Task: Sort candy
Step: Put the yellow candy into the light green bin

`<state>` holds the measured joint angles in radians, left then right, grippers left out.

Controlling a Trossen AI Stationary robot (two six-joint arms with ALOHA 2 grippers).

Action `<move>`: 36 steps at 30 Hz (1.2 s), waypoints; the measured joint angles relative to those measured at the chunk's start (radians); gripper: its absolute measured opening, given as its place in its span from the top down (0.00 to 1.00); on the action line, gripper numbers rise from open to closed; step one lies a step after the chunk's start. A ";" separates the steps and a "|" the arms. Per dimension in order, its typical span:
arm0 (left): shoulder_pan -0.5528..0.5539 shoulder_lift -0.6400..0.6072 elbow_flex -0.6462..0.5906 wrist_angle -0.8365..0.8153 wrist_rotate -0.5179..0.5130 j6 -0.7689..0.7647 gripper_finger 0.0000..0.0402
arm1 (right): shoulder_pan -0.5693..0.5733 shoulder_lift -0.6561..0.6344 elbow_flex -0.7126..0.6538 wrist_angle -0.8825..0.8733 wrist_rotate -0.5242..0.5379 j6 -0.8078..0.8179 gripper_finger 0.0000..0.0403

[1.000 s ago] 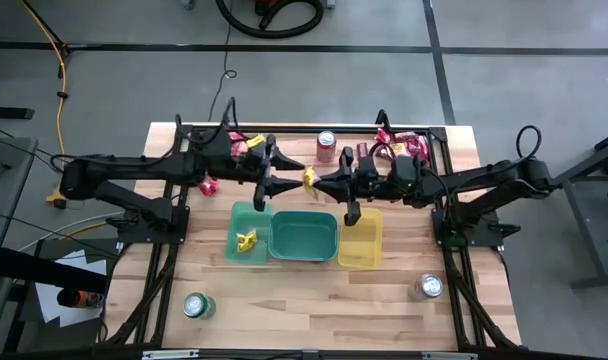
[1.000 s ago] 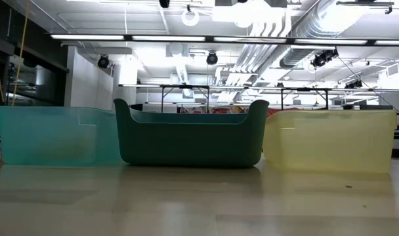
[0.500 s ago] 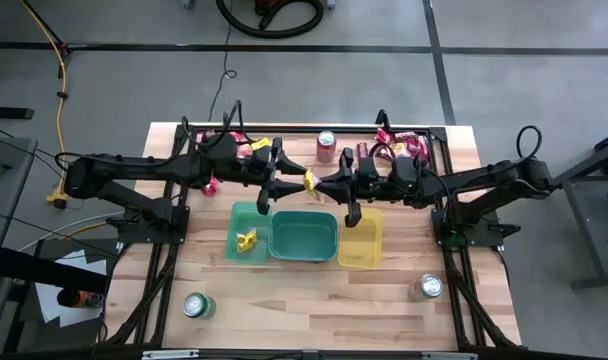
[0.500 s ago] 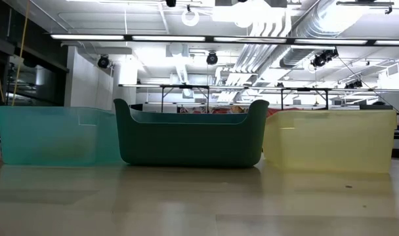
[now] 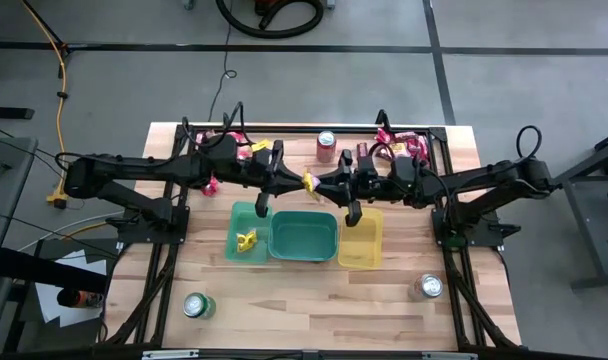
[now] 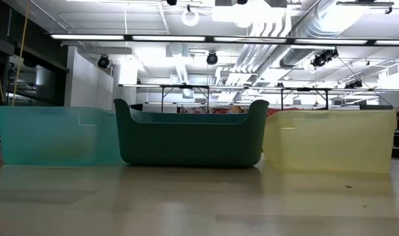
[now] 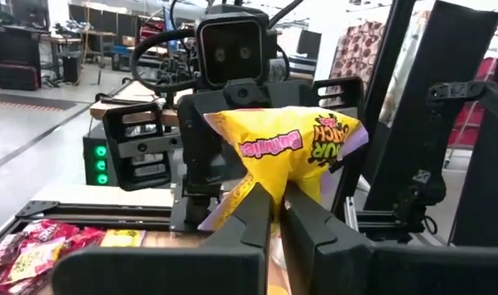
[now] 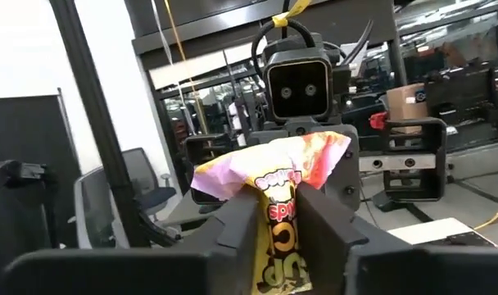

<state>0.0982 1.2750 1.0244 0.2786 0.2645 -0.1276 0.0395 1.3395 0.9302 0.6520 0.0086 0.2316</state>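
Evenly and brightly lit from overhead, with only soft, short shadows under the two dark arms on the pale wooden table (image 5: 314, 300). Long white ceiling light strips (image 6: 206, 37) in the low view, blown out to glare, mirrored as a dull sheen on the bench's near edge. Translucent pale-yellow plastic bin (image 6: 329, 139) glowing, lit through. Crumpled shiny yellow candy packet (image 7: 292, 156) sharp in the left wrist view; dark fingers (image 7: 257, 233) close up soft, background clearly visible.

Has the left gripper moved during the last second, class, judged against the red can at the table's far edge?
Hardly. In the high view the left gripper has hardly moved relative to the red can and the right gripper; both pinch the yellow packet.
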 joint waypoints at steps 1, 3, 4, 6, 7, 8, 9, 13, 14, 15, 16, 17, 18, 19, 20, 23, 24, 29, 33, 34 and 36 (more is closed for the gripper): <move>0.002 -0.007 0.000 -0.018 -0.001 0.000 0.99 | 0.000 -0.005 0.000 -0.009 0.015 -0.003 0.75; 0.010 -0.024 0.000 -0.053 0.000 0.001 1.00 | 0.000 -0.028 0.000 -0.030 0.047 -0.027 0.68; 0.014 -0.038 0.000 -0.089 -0.001 0.001 1.00 | 0.000 -0.047 0.000 -0.056 0.062 -0.040 0.65; 0.028 -0.068 -0.001 -0.161 -0.001 0.009 1.00 | -0.001 -0.094 0.001 -0.119 0.083 -0.069 0.57; 0.033 -0.084 -0.001 -0.189 -0.003 0.016 1.00 | -0.001 -0.117 0.001 -0.167 0.102 -0.078 0.54; 0.036 -0.102 -0.001 -0.219 -0.007 0.025 1.00 | 0.000 -0.138 0.001 -0.206 0.122 -0.085 0.50; 0.042 -0.124 -0.001 -0.252 -0.009 0.033 1.00 | 0.000 -0.159 0.001 -0.245 0.138 -0.093 0.47; 0.048 -0.202 0.000 -0.444 -0.019 0.043 1.00 | 0.000 -0.252 0.001 -0.387 0.190 -0.101 0.38; 0.048 -0.220 0.000 -0.509 -0.028 0.043 1.00 | 0.000 -0.269 0.001 -0.417 0.201 -0.101 0.37; 0.045 -0.239 0.000 -0.574 -0.044 0.043 1.00 | 0.000 -0.284 0.001 -0.441 0.204 -0.101 0.36; 0.040 -0.260 0.000 -0.662 -0.060 0.039 1.00 | 0.000 -0.299 0.001 -0.468 0.211 -0.102 0.36; 0.035 -0.278 0.000 -0.745 -0.075 0.035 1.00 | 0.000 -0.313 0.001 -0.490 0.220 -0.102 0.36; 0.028 -0.292 0.000 -0.818 -0.090 0.029 1.00 | 0.000 -0.326 0.001 -0.509 0.228 -0.102 0.36; 0.020 -0.303 0.000 -0.897 -0.113 0.017 1.00 | 0.000 -0.338 0.001 -0.529 0.240 -0.103 0.36; 0.012 -0.310 0.000 -0.976 -0.135 -0.001 1.00 | 0.000 -0.348 0.001 -0.547 0.256 -0.109 0.36; -0.009 -0.313 -0.007 -1.118 -0.185 -0.050 1.00 | 0.000 -0.366 0.001 -0.585 0.295 -0.109 0.36; -0.015 -0.314 -0.024 -1.135 -0.194 -0.066 1.00 | 0.000 -0.369 0.001 -0.591 0.300 -0.109 0.36; -0.024 -0.278 -0.147 -1.145 -0.197 -0.156 1.00 | 0.000 -0.373 0.000 -0.624 0.306 -0.109 0.36; -0.020 -0.213 -0.202 -1.150 -0.197 -0.205 1.00 | 0.000 -0.373 0.000 -0.639 0.306 -0.109 0.36; -0.020 -0.197 -0.203 -1.147 -0.197 -0.205 1.00 | 0.000 -0.373 0.000 -0.640 0.306 -0.109 0.36; -0.020 -0.172 -0.201 -1.140 -0.197 -0.203 0.98 | 0.000 -0.373 0.000 -0.638 0.306 -0.109 0.36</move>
<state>0.0780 1.1029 0.8230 -0.8618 0.0673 -0.3305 0.0391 0.9668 0.9302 0.0135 0.3141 0.1223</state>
